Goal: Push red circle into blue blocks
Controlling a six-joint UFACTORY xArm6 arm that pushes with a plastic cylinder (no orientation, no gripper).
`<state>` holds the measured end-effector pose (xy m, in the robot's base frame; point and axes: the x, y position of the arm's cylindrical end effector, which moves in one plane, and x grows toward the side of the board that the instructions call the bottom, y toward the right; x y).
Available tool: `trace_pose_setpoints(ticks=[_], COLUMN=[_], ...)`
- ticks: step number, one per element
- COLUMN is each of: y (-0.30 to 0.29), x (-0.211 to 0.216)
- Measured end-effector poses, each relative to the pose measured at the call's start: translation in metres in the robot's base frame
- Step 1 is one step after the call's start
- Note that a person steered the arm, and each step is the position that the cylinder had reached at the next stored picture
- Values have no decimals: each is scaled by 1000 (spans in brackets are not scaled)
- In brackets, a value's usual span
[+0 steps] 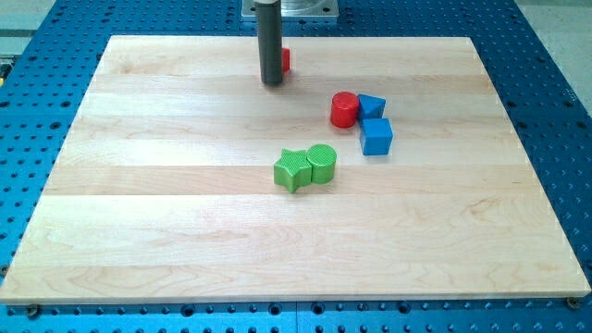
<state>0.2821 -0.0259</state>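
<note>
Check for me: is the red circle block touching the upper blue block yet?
Touching. In the camera view the red circle block sits flush against the upper blue block, with no wood visible between them. My tip is well off to the view's left.

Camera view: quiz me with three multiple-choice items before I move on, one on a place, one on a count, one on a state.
1. Where is my tip?
A. view's top, up and left of the red circle
B. view's bottom
C. between the green blocks

2. How many blue blocks?
A. one
B. two
C. four

3. The red circle is:
A. touching a blue block
B. alone at the board's edge
C. under my tip

Answers: 1 A, the rod ends near the top edge; 2 B, two sit together; 3 A, it abuts the upper blue block.
</note>
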Motion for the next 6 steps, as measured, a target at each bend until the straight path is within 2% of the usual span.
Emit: trace_pose_setpoints(ticks=[4, 6], y=[10, 45], x=[2, 64])
